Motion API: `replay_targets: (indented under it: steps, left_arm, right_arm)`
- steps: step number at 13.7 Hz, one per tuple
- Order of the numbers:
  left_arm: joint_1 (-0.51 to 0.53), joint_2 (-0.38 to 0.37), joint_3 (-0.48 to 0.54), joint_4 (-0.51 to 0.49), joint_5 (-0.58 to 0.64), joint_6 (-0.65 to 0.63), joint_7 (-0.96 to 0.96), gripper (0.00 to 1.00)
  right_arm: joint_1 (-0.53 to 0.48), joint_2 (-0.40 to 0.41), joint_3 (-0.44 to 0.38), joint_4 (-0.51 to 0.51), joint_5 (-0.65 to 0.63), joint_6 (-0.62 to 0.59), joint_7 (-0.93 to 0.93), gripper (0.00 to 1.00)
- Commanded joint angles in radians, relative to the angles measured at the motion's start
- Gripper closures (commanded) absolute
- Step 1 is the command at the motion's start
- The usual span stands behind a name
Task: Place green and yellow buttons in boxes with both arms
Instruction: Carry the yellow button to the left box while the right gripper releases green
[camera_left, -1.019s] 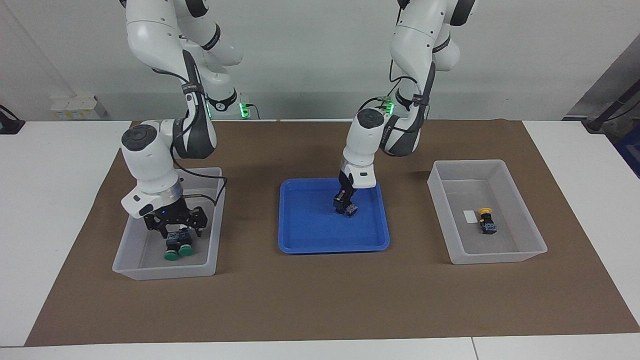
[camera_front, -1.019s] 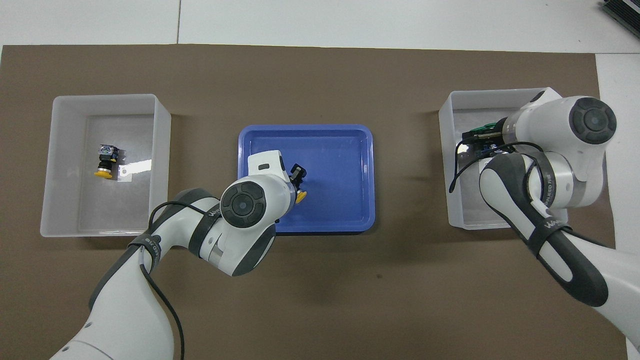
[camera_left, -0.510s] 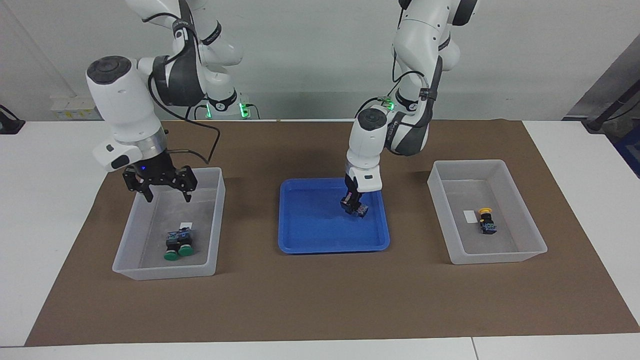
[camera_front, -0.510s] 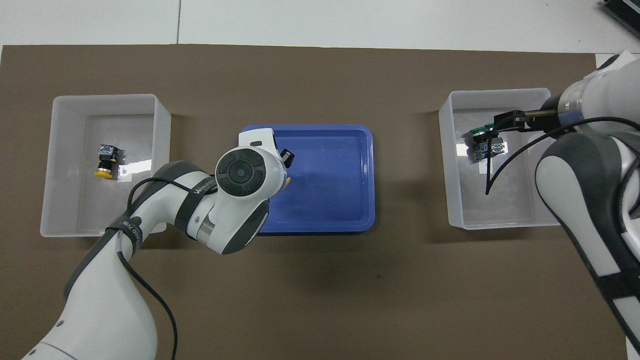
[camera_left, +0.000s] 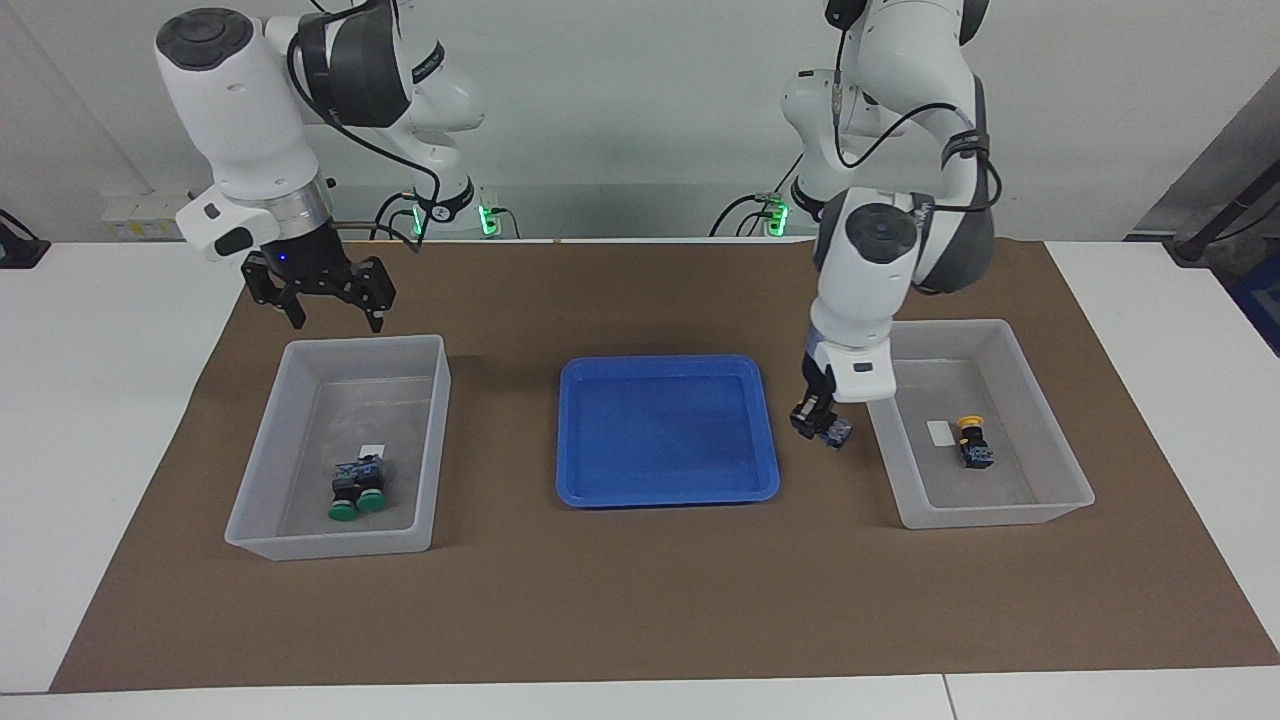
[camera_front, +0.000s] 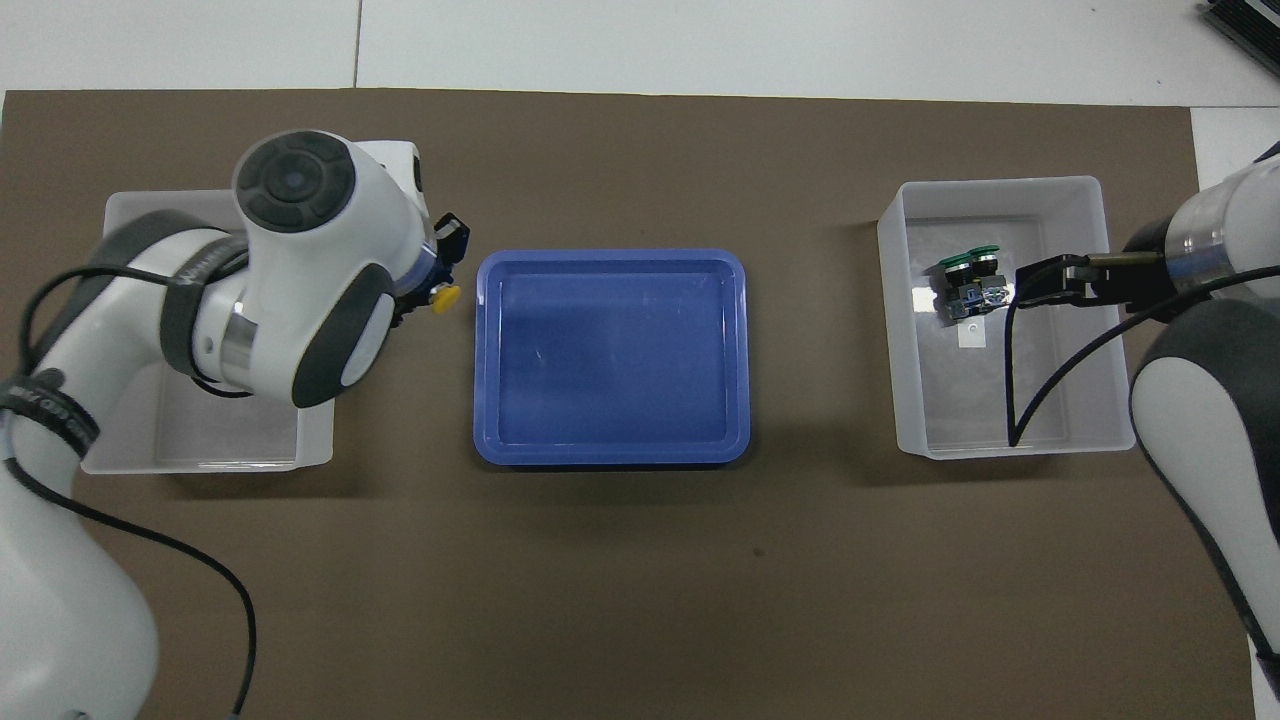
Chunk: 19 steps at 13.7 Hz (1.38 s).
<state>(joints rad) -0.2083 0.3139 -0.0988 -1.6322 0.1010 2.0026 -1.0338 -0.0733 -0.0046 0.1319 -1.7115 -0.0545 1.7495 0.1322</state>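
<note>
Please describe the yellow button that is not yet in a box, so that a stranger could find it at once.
Start at the blue tray in the middle of the brown mat, then look toward the left arm's end, where the left gripper hangs in the air. The yellow button is held in its jaws. The other yellow button lies in a clear box.

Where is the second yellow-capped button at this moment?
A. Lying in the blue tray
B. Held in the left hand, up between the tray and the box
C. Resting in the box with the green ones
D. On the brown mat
B: the left hand grips the yellow button in the air between the blue tray and the box.
</note>
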Motion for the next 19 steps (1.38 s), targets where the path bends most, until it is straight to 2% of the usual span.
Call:
replay_targets:
  steps: [1,4,7,11,12,13,15,16,17,19]
  left_arm:
    - [0.099,0.002,-0.012,0.031,0.005,-0.047,0.237,1.0]
    - [0.209,-0.021,-0.013,-0.053,-0.001,0.034,0.519,1.0]
    - [0.276,-0.058,-0.013,-0.204,-0.023,0.194,0.696,1.0]
    - [0.291,-0.052,-0.012,-0.362,-0.024,0.382,0.778,1.0]
    - [0.291,-0.046,-0.012,-0.383,-0.024,0.421,0.779,0.97]
    - [0.29,-0.041,-0.012,-0.391,-0.024,0.438,0.779,0.78]
    - [0.288,-0.038,-0.012,-0.394,-0.023,0.433,0.779,0.31]
    - [0.287,-0.038,-0.01,-0.39,-0.023,0.432,0.781,0.22]
    - [0.285,-0.036,-0.01,-0.379,-0.021,0.424,0.779,0.18]
    - [0.28,-0.035,-0.01,-0.339,-0.021,0.4,0.779,0.16]
  right_arm:
    - [-0.014,-0.023,0.008,-0.011,0.054,-0.034,0.017,0.0]
    - [-0.005,-0.028,0.009,-0.017,0.068,-0.039,0.038,0.0]
    - [0.026,-0.044,0.009,-0.049,0.062,-0.028,0.066,0.0]
    - [0.021,-0.046,0.009,-0.059,0.062,-0.015,0.079,0.0]
    - [0.023,-0.048,0.009,-0.06,0.061,-0.016,0.096,0.0]
    - [0.026,-0.049,0.009,-0.062,0.061,-0.018,0.11,0.0]
    - [0.029,-0.055,0.011,-0.066,0.062,-0.027,0.13,0.0]
    - [0.03,-0.055,0.011,-0.066,0.062,-0.028,0.135,0.0]
    - [0.029,-0.055,0.011,-0.066,0.062,-0.028,0.135,0.0]
    - [0.026,-0.054,0.011,-0.065,0.062,-0.025,0.13,0.0]
